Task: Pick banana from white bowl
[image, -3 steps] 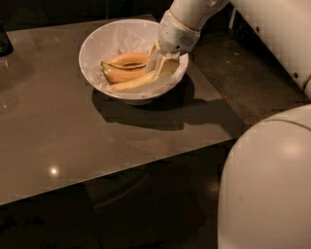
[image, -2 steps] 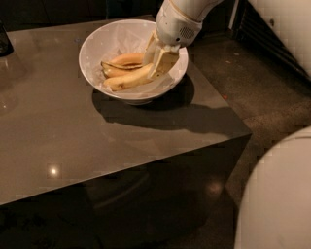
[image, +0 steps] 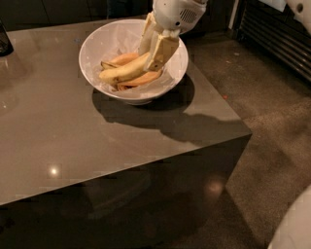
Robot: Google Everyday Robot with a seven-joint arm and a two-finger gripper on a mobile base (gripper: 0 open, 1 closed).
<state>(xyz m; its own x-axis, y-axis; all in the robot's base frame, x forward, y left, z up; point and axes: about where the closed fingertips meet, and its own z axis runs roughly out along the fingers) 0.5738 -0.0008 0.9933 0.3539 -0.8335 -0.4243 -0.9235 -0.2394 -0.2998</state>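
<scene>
Reaching down into the wide glossy white bowl (image: 90, 62), the cream two-finger gripper (image: 150, 59) appears clamped on the right end of the long pale yellow banana (image: 121, 73). The banana stretches left from the jaws over the orange-tinted bananas (image: 142, 80), likely gripped there to lift it alone.

The pincer (image: 146, 59) is in the bowl (image: 92, 46), clamped on one end of the banana (image: 121, 73). Its two fingers (image: 163, 48) are flat, blocky and cream, duller than the housing (image: 175, 12) just above them. That housing is glossy white and rounded, with a patch of fine dark vent slots on its side. Well below the pincer, to the right in view, is a big, smooth, white curved shell (image: 296, 226). Another white piece (image: 302, 7) shows above the pincer on the same side.
</scene>
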